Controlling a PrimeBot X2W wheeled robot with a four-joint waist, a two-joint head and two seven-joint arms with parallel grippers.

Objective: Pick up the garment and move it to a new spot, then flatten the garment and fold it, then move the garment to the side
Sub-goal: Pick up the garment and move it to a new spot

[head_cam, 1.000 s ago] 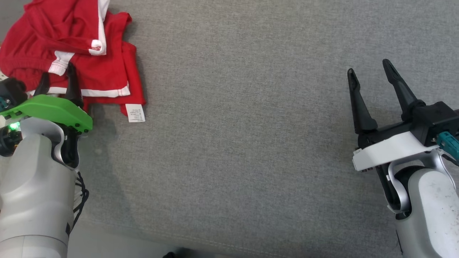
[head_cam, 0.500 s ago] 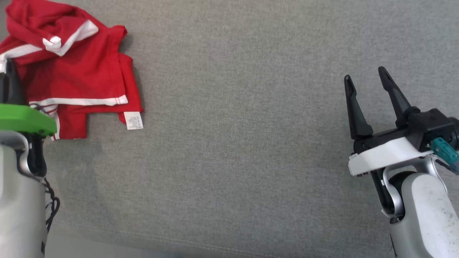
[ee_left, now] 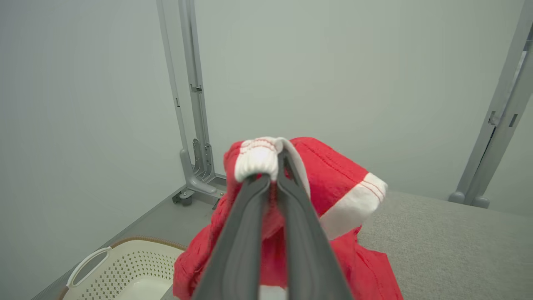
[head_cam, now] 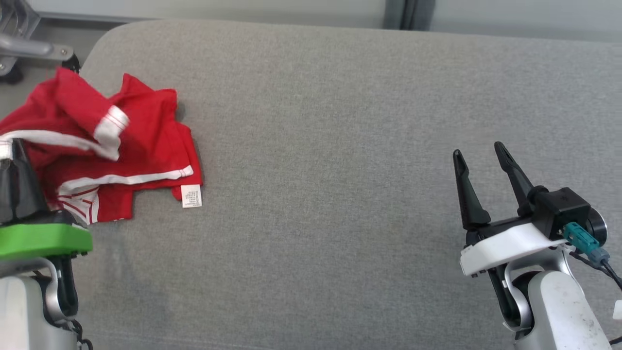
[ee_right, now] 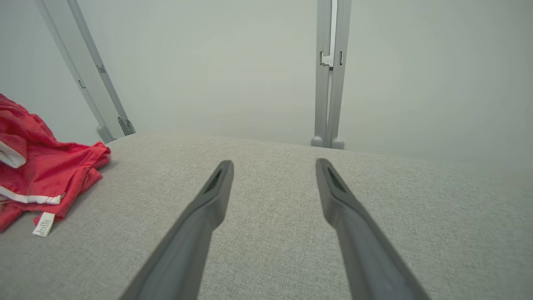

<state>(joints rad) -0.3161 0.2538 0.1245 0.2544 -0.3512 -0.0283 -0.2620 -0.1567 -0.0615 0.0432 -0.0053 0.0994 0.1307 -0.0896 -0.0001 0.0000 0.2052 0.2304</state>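
Grey bench (head_cam: 340, 121), garment (head_cam: 146, 146) bunched at its left end. Left pincer (ee_left: 275, 168) clamped on a white cuff (ee_left: 256, 160), so pickup looks barely begun. Right pincer (head_cam: 477, 149) apart, idle. Moving, flattening and folding are all left.

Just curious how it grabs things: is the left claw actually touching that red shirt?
Touching. The left wrist view shows the left gripper shut on a white-trimmed fold of the red garment, cloth pinched between its fingers.
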